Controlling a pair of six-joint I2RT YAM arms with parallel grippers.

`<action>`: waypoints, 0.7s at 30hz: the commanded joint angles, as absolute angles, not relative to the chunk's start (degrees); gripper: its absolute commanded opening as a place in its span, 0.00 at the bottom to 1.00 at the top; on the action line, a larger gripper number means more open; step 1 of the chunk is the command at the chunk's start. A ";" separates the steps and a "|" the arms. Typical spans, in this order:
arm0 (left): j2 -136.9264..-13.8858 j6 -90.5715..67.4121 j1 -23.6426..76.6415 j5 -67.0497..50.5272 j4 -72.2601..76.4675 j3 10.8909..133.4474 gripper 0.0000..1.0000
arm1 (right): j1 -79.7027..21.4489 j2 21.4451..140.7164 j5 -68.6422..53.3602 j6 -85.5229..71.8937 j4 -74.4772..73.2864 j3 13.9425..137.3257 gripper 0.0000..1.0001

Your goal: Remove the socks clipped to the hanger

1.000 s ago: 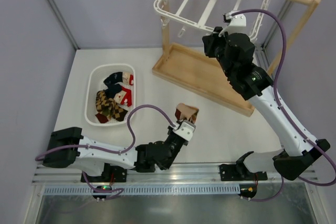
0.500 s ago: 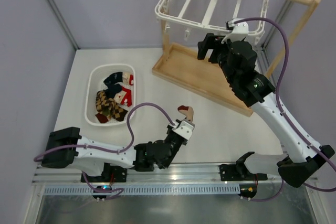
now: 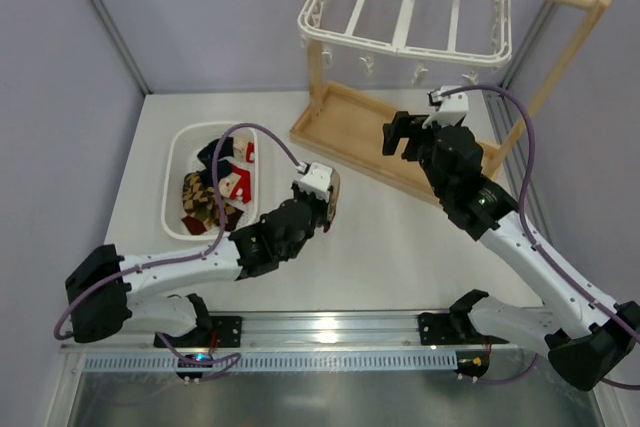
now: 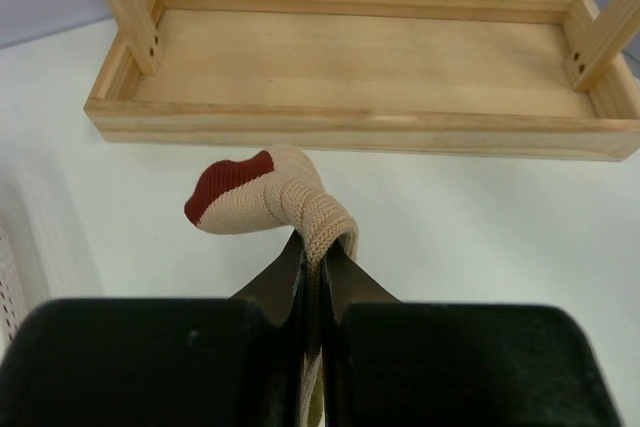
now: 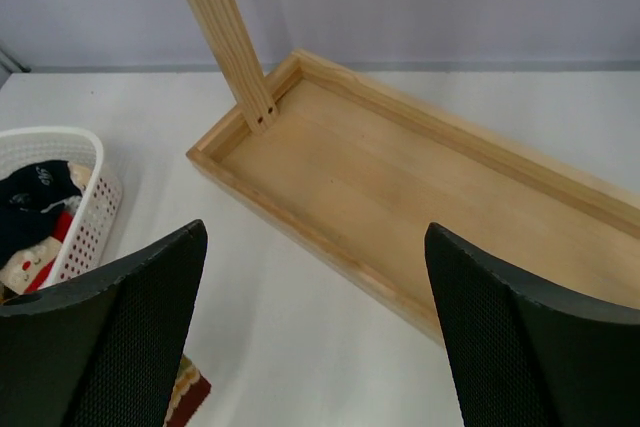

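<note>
The white surface (image 3: 400, 237) carries a wooden stand (image 3: 370, 137) whose rail runs out of the top view at its upper edge. The hanger (image 3: 405, 12) hangs from that rail, its clips dangling and its far rim cut off by the same edge. The right arm rises from the lower right and bends up and left, so the right tool (image 3: 405, 135) is over the tray's near rim, below the hanger, with its fingers spread wide and nothing between them. The left arm lies low and stretched toward the centre. The basket (image 3: 172, 182) at the left holds a heap of socks (image 3: 215, 192), partly hidden by the left arm's cable. Just right of it, the left tool (image 4: 318, 252) is clamped tight on a cream sock (image 4: 270, 197) with a red toe, whose lower part is hidden between the fingers.
</note>
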State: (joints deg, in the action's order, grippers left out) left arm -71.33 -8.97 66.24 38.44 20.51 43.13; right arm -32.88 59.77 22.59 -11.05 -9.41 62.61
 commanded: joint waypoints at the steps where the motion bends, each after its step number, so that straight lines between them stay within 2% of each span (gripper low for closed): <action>1: -73.20 -15.11 59.10 28.14 12.14 48.51 0.00 | -32.78 57.92 24.17 -12.39 -5.01 57.58 0.89; 9: -75.06 -23.72 39.04 13.91 8.00 53.87 0.00 | -31.73 56.86 28.47 -16.08 -2.47 43.69 0.90; 18: -67.96 -27.24 14.98 10.20 0.26 54.58 0.00 | -26.55 58.80 24.79 -22.41 5.17 30.07 0.90; 21: -62.52 -27.16 11.17 11.76 -2.02 52.30 0.00 | -25.84 61.08 23.03 -22.94 6.77 28.57 0.90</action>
State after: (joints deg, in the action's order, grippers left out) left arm -69.23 -25.71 13.87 12.56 0.08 53.19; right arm -26.48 60.05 24.47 -20.36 -0.03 29.15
